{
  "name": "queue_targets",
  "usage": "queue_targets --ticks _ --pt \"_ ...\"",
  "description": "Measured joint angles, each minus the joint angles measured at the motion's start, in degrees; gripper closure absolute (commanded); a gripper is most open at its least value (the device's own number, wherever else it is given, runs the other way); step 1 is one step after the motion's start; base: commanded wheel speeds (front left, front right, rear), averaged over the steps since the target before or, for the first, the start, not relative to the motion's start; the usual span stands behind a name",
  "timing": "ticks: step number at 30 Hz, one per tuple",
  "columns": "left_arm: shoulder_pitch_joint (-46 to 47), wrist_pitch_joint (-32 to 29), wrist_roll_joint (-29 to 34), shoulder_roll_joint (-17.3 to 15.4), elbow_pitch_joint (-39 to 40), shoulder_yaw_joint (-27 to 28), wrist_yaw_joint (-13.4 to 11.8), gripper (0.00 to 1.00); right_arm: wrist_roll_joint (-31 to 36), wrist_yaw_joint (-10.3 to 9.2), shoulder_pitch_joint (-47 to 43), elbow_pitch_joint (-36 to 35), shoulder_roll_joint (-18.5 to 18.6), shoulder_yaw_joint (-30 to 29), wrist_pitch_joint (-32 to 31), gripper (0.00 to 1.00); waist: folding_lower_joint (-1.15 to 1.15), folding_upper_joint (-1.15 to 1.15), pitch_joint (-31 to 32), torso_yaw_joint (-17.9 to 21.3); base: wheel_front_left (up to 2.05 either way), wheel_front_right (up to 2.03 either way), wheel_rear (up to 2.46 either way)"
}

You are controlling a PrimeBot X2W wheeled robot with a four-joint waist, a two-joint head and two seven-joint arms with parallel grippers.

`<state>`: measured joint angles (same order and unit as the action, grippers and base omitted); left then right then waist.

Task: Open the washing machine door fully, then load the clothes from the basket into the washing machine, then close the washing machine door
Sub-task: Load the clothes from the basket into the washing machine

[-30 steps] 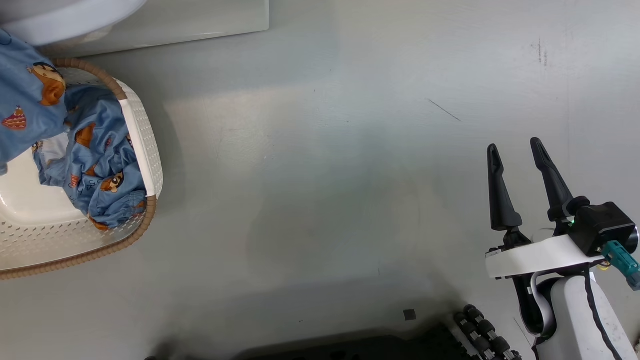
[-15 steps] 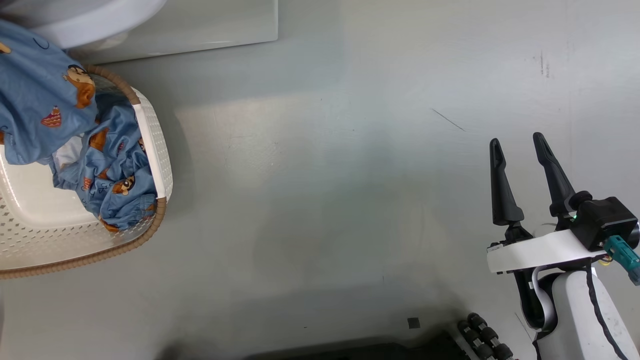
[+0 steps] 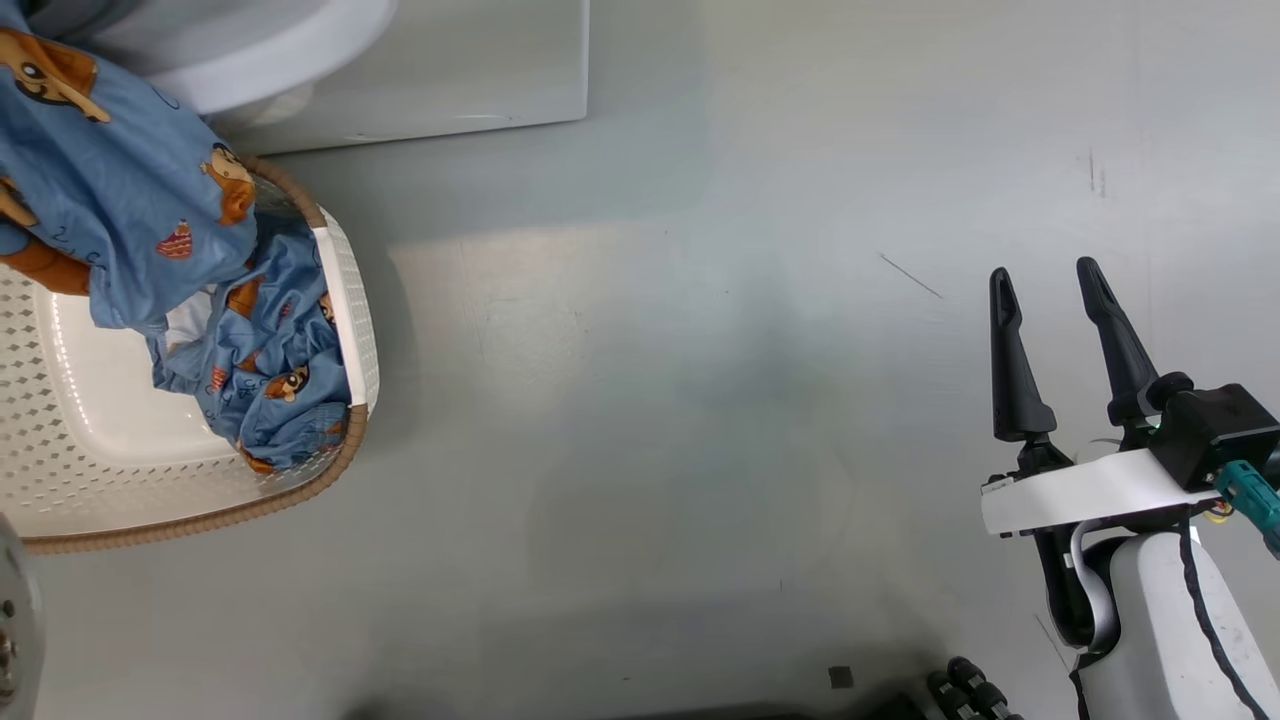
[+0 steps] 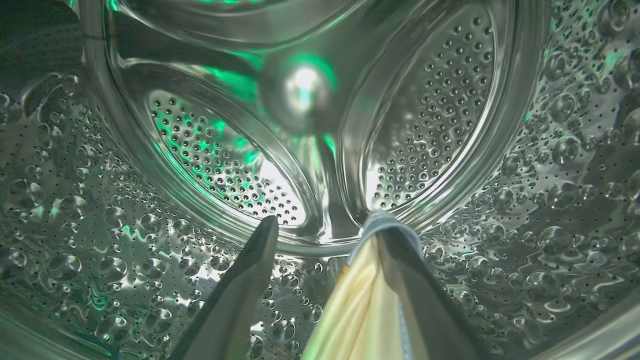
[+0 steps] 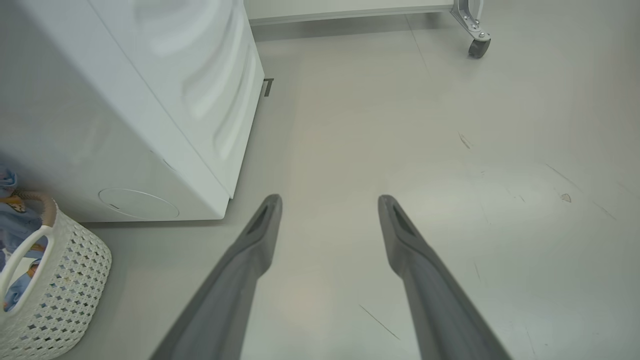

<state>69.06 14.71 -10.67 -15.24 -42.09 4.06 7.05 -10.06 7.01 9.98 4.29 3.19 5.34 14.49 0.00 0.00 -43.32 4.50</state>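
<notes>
Left wrist view, entry one: we are holding our left tool (image 4: 325, 220) inside the washing machine (image 4: 430, 115) drum, fingers apart, with a pale yellow cloth (image 4: 360, 305) draping along one finger. Head view, entry two: blue clothes (image 3: 120, 190) are lying partly inside the basket (image 3: 345, 300) and over its rim, and our right tool (image 3: 1045, 275) is hovering above the floor (image 3: 650, 400), fingers apart.

Smooth pale grey floor (image 3: 640, 400) bears a thin dark scratch (image 3: 910, 275) and faint scuffs. A castor (image 5: 478, 47) on a metal leg stands near white skirting (image 5: 350, 11).
</notes>
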Motion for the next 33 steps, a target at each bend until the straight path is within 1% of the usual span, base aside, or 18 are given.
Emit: queue_targets --ticks 9,15,20,24,33 --pt "-3.3 0.0 0.0 0.0 -0.2 0.4 0.0 0.0 0.0 0.0 0.1 1.0 0.0 -0.1 0.0 0.0 0.0 0.0 2.8 -0.6 0.0 0.0 0.0" --pt "-5.8 0.0 0.1 0.0 -4.7 -0.7 0.0 0.0 0.0 0.0 0.1 1.6 0.0 0.5 0.0 0.0 0.0 0.0 4.4 -0.5 0.0 0.0 0.0" --pt "-6.6 -3.4 -1.5 0.2 -9.4 -0.9 0.1 0.0 0.0 0.0 0.1 1.9 0.0 0.6 0.0 0.0 0.0 0.0 5.2 -0.2 0.0 0.0 0.0" --pt "-6.7 -4.6 -2.0 0.2 -9.8 -1.3 0.1 0.0 -0.1 0.0 0.1 1.9 0.0 0.5 0.0 0.0 0.0 0.0 5.8 0.0 0.0 0.0 0.0" --pt "-6.8 -4.5 -3.1 0.7 -11.3 -2.8 0.1 0.0 -0.1 0.0 0.1 2.3 0.0 -0.3 0.0 0.0 0.0 0.0 7.6 0.0 0.0 0.0 0.0"
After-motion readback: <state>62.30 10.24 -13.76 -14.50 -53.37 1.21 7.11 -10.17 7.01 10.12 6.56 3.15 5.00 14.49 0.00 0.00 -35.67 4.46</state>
